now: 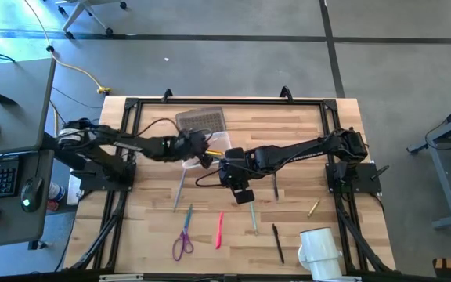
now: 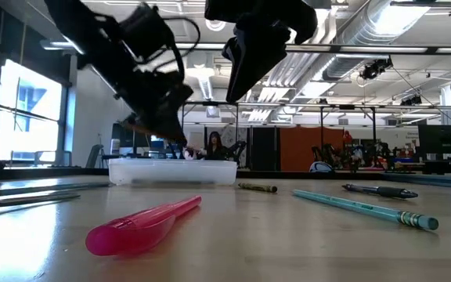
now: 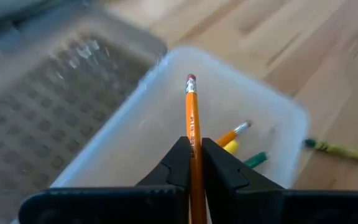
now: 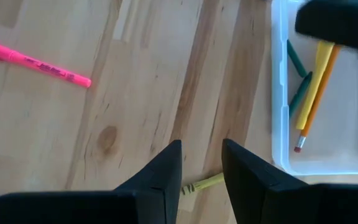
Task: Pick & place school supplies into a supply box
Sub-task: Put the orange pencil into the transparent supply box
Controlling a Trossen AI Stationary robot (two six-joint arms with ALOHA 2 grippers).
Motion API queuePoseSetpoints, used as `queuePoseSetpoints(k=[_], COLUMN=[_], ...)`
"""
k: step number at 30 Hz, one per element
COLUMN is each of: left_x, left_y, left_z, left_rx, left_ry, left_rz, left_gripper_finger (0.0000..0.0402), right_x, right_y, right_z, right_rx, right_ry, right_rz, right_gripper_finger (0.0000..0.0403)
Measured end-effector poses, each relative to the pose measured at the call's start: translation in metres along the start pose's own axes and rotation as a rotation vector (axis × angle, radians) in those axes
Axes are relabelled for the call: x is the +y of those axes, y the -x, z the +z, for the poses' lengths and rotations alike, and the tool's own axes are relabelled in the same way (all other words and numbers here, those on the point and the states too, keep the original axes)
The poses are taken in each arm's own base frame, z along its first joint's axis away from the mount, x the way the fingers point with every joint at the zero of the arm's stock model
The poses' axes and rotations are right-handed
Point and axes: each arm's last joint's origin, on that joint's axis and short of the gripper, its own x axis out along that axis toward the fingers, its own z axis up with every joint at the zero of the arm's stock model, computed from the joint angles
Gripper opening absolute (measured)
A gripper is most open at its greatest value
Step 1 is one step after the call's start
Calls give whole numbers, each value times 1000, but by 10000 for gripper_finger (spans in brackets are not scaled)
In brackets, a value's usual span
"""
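My left gripper [image 3: 194, 163] is shut on an orange pencil [image 3: 192, 118] above the supply box [image 3: 166, 124], a clear tub standing by a grey textured mat [image 1: 202, 120]. Several pencils [image 4: 303, 93] lie in the tub. My right gripper [image 4: 201, 163] hangs open over the bare table near the tub, with nothing between its fingers. An olive crayon [image 4: 199, 185] lies on the wood below it. Purple scissors [image 1: 182, 240], a pink pen [image 1: 219, 229], a teal pencil [image 2: 366, 210] and a black pen [image 1: 277, 241] lie flat on the near half of the table. My left gripper pinches the orange pencil's shaft [image 3: 193, 144] between its two fingers. The fingers slant down toward the tub and lie along the pencil. The eraser end [image 3: 191, 79] juts out past the fingertips over the tub. Whether that end touches the tub, I cannot tell.
A white mug [image 1: 319, 252] stands at the near right edge. A yellow pencil [image 1: 313, 207] lies to its far side. The black frame rails [image 1: 131, 106] run along the table's far and side edges. Both arms crowd the middle of the table.
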Motion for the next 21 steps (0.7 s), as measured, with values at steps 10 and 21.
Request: queuePoseSetpoints(k=[10,21], left_x=[29,25], left_y=[-33,-34], left_z=[-1,4], left_rx=[63,39], left_ry=[83,-14], left_rz=[52,-31], left_gripper_finger=[71,105], right_x=[0,1], right_y=[0,-11], right_z=[1,-3], right_rx=[-10,-30], right_ry=[1,-4], right_rz=[-7,-8], right_gripper_finger=[98,98])
